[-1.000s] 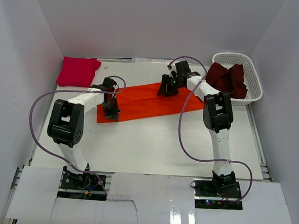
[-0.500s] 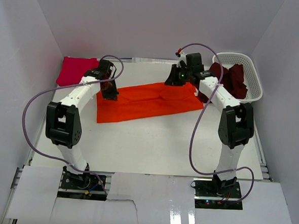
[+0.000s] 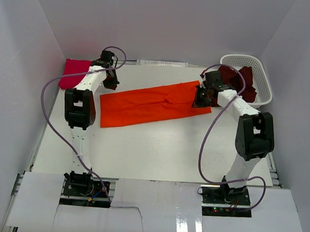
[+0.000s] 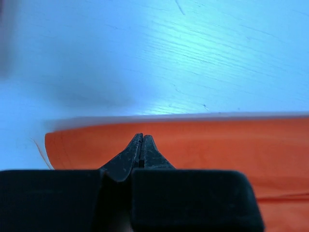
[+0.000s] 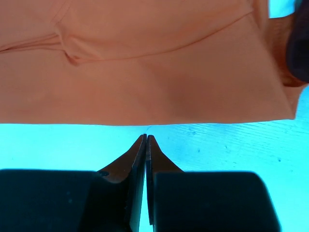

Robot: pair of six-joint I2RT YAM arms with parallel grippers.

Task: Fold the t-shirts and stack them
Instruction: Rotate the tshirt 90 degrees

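The bright orange t-shirt (image 3: 150, 105) lies flat on the table as a long folded strip, running from near left to far right. My left gripper (image 3: 110, 83) is shut at the strip's far-left corner; in the left wrist view its closed tips (image 4: 141, 137) stand over the orange cloth (image 4: 217, 145), and no cloth shows between them. My right gripper (image 3: 200, 97) is shut at the strip's right end; its tips (image 5: 146, 137) sit just off the edge of the orange cloth (image 5: 145, 72), over bare table. The magenta-pink t-shirt (image 3: 72, 71) lies folded at the back left. The dark maroon t-shirt (image 3: 246, 85) is heaped in the basket.
The white lattice basket (image 3: 253, 105) stands at the back right, close behind the right arm. White walls close in the table (image 3: 153, 147) on three sides. Purple cables loop from both arms over the table.
Both arms swung outward, the left also toward the back, to the shirt's far-left corner, the right to its right end. The right gripper closed. The orange shirt still lies as a strip of about the same length.
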